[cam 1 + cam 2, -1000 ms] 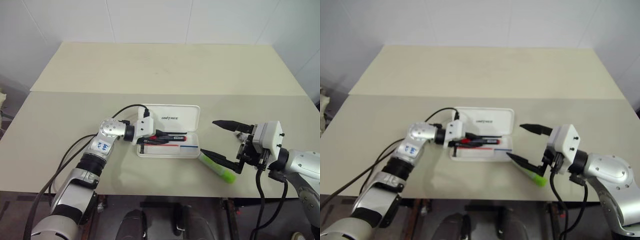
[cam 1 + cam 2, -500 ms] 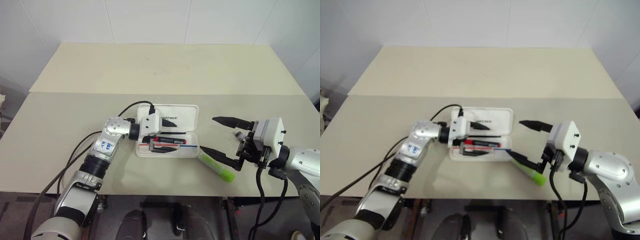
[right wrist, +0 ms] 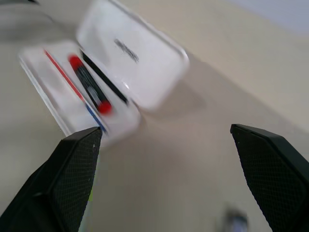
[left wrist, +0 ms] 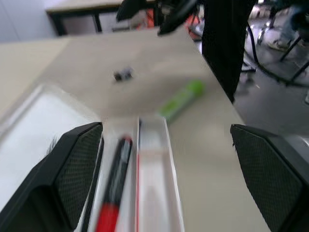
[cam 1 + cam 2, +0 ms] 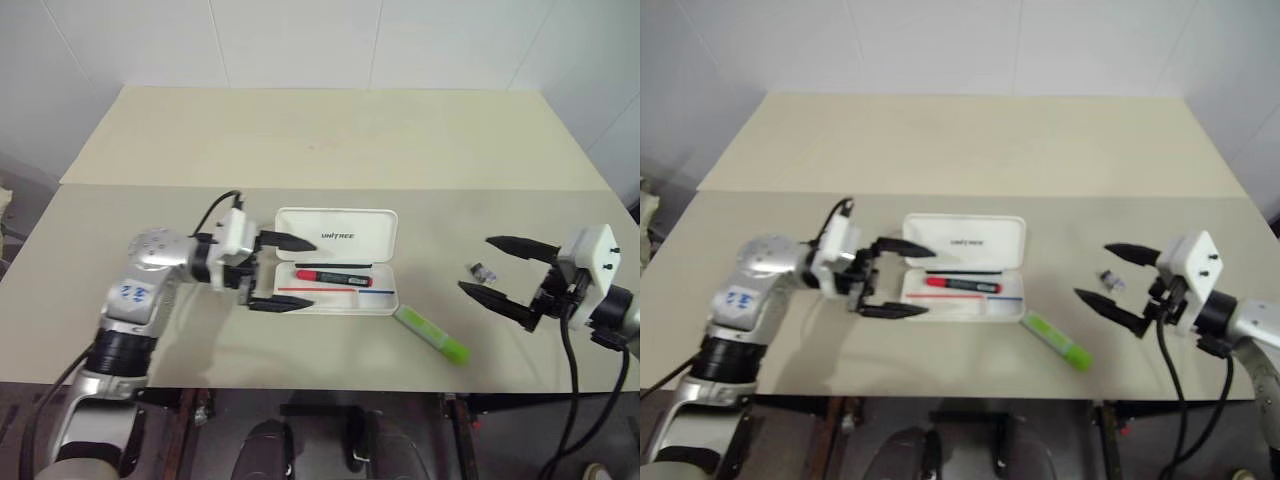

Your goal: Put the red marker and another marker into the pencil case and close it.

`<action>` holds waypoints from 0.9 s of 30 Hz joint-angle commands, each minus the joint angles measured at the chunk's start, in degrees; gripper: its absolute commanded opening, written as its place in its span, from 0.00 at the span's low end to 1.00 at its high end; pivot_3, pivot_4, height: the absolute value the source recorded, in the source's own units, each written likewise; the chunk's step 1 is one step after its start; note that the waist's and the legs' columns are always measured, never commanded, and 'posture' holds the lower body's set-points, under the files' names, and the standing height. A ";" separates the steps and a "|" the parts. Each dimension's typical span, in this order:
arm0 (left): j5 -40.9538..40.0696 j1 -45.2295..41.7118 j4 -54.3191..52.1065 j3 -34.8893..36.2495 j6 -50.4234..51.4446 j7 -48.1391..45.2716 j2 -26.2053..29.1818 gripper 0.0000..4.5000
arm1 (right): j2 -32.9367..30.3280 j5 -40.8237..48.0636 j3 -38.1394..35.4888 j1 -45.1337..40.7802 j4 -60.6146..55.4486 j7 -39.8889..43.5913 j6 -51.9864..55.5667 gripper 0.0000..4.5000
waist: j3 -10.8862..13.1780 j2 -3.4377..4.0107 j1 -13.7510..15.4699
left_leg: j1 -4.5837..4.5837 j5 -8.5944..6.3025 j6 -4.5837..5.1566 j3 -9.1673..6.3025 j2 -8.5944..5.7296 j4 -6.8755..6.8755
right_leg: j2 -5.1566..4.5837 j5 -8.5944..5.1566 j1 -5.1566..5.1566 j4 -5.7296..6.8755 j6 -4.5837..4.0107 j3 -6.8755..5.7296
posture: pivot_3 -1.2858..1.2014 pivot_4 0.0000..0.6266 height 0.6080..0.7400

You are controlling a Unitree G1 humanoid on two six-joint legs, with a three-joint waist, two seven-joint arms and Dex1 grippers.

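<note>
The white pencil case (image 5: 372, 228) lies open in the middle of the table, lid folded back. Inside its tray rests the red marker (image 5: 333, 275), black barrel with red cap; it also appears in the left wrist view as the red marker (image 4: 114, 191). On the table just right of the case's near corner lies the lime-green marker (image 5: 432, 334). At the case's left end my left gripper (image 5: 314, 274) stands open and empty. Well to the right of the green marker, my right gripper (image 5: 473, 263) is open and holds nothing.
A small dark-and-grey object (image 5: 1109, 281) lies on the table by the right gripper's fingers. The beige table (image 5: 300, 140) stretches far back to a white wall. Its near edge runs just below the green marker.
My left gripper let go of the red marker, opened wide and drew back to the left; the marker stays in the case. The right gripper moved right, away from the green marker.
</note>
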 commanded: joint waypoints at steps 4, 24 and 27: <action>-3.20 3.50 -5.50 4.13 0.73 0.20 2.70 0.99 | 3.10 4.57 -1.41 6.38 -11.16 -4.57 5.95 1.00 | 0.00 0.00 0.02 | 0.00 0.00 0.00 -0.01 0.07 0.00 | -0.04 0.00 0.00 0.01 0.01 0.05 | 0.52 0.24 1.00; -3.54 4.41 -6.95 4.22 1.48 0.04 4.42 0.99 | 13.89 -1.87 9.51 16.14 -10.57 -8.45 -0.90 1.00 | -0.10 -0.16 -0.07 | 0.03 0.02 0.02 0.14 0.06 -0.02 | 0.07 -0.04 0.00 -0.13 0.01 0.71 | 0.52 0.24 1.00; -3.18 4.05 -6.75 4.03 1.18 -0.38 4.79 0.99 | 14.17 -3.17 10.79 14.18 -7.75 -8.31 -2.14 1.00 | -0.10 -0.16 -0.14 | 0.04 0.02 0.01 0.15 0.07 -0.02 | 0.10 -0.04 -0.01 -0.11 0.00 0.75 | 0.52 0.24 1.00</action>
